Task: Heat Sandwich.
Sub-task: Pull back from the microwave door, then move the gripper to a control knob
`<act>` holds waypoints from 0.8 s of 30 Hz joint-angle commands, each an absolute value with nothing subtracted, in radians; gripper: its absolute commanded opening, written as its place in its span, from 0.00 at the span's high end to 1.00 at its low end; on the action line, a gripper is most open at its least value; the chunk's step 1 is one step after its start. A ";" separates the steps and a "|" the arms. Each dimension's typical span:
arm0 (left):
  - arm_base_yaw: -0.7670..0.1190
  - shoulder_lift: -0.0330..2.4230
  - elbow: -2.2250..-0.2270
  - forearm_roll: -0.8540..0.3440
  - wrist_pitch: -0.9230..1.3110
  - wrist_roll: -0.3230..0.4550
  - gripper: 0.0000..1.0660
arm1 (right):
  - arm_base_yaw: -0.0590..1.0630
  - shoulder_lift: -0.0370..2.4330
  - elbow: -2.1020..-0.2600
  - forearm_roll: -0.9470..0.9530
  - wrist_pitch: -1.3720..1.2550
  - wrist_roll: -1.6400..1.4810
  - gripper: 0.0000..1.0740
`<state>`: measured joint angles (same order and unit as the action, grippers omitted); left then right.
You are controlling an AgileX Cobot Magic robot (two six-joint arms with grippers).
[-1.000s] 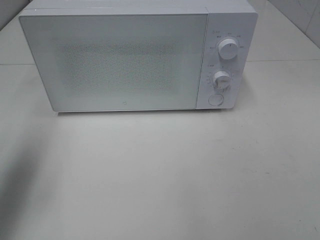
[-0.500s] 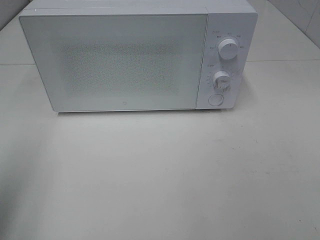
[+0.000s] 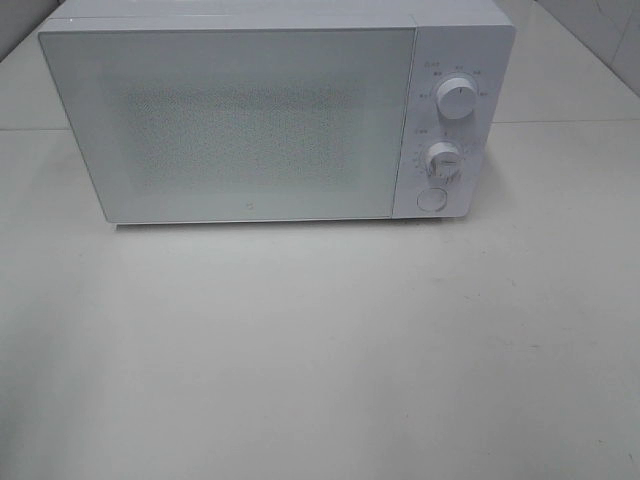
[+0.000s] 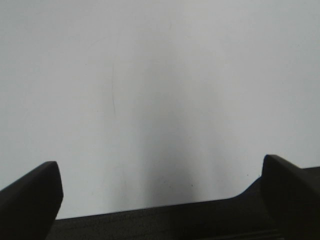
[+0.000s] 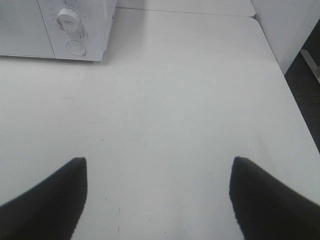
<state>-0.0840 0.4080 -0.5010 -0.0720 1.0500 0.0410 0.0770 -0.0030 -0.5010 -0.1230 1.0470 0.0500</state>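
Note:
The sandwich is out of view in every frame. A white microwave [image 3: 240,120] stands at the back of the table with its door shut; the frosted door shows nothing inside. Two round knobs [image 3: 457,100] and a round button [image 3: 431,199] sit on its right panel. Neither gripper shows in the exterior high view. My left gripper [image 4: 160,167] is open and empty over bare white table. My right gripper [image 5: 158,162] is open and empty over the table, to the front right of the microwave's [image 5: 50,25] panel corner.
The white table [image 3: 320,350] spreads in front of the microwave. Its right edge [image 5: 295,115] drops to a dark floor, with a white cabinet [image 5: 285,25] beyond. A dark strip [image 4: 150,222] runs along the table's edge in the left wrist view.
A dark shadow at the table's lower left has faded and drawn off to the left. The microwave has not moved.

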 commanded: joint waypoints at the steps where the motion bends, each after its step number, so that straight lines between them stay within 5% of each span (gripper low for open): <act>1: -0.081 0.355 -0.496 -0.072 1.036 0.043 0.03 | 0.069 -0.029 -0.503 -0.122 1.038 0.053 0.29; 24: 0.023 -0.036 -0.496 -0.073 1.036 0.043 0.03 | 0.069 -0.029 -0.503 -0.122 1.038 0.053 0.29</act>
